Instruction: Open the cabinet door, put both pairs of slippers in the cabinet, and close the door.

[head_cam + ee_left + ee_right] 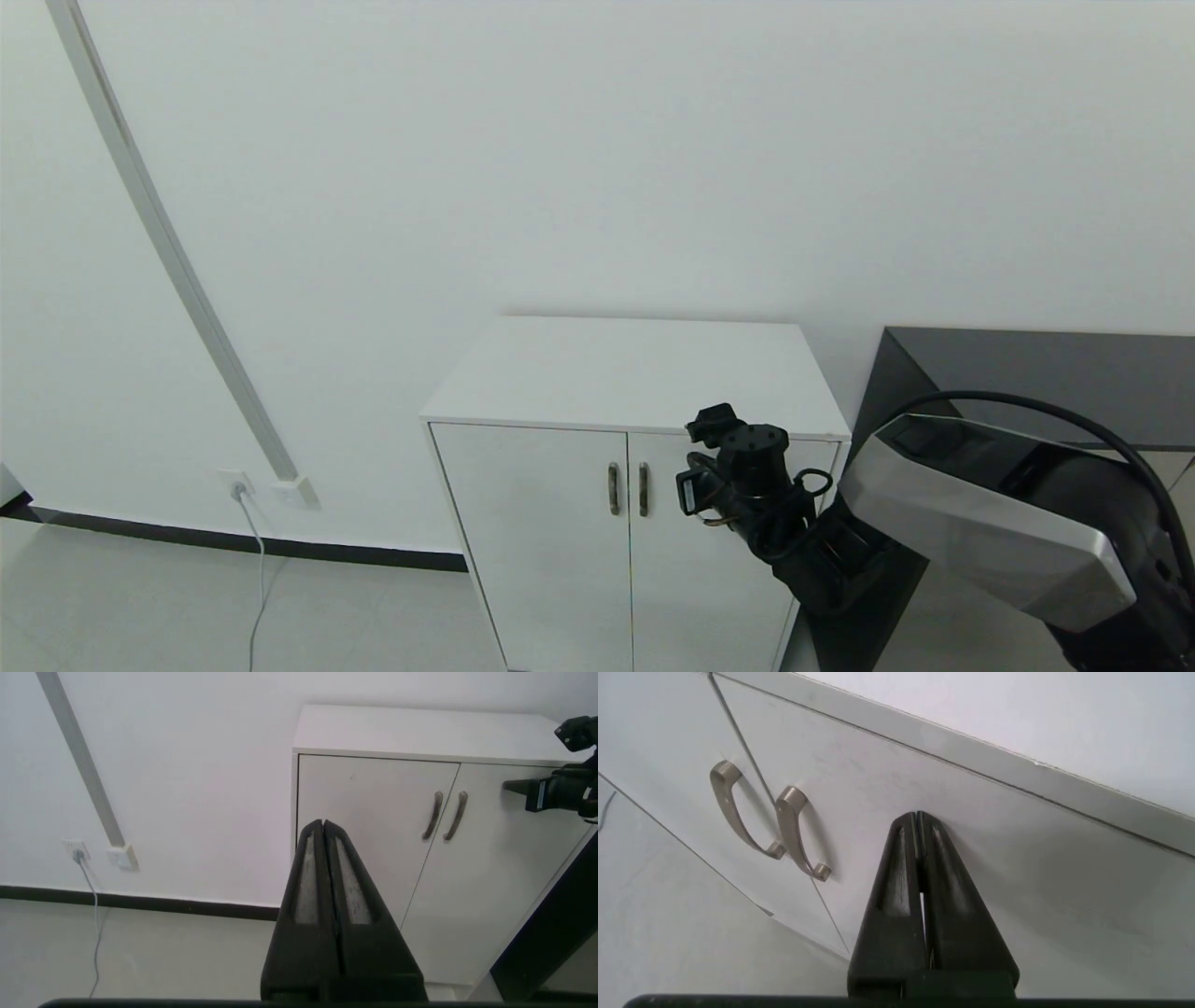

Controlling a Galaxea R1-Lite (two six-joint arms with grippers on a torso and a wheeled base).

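Observation:
The white cabinet (635, 373) stands against the wall with both doors shut. Two curved metal handles (627, 488) sit side by side at the seam between the doors. My right gripper (689, 490) is shut on nothing and hangs close in front of the right door (990, 849), just to the right of the handles (775, 826), its fingertips (918, 819) aimed at the door panel. My left gripper (323, 826) is shut and empty, held back from the cabinet (420, 737), toward its left side. The right gripper (523, 789) also appears in the left wrist view by the right door.
A black piece of furniture (1027, 373) stands right against the cabinet's right side. A wall socket with a white cable (245, 495) and a slanted cable duct (168, 243) are on the wall to the left. Open tiled floor (327, 616) lies left of the cabinet.

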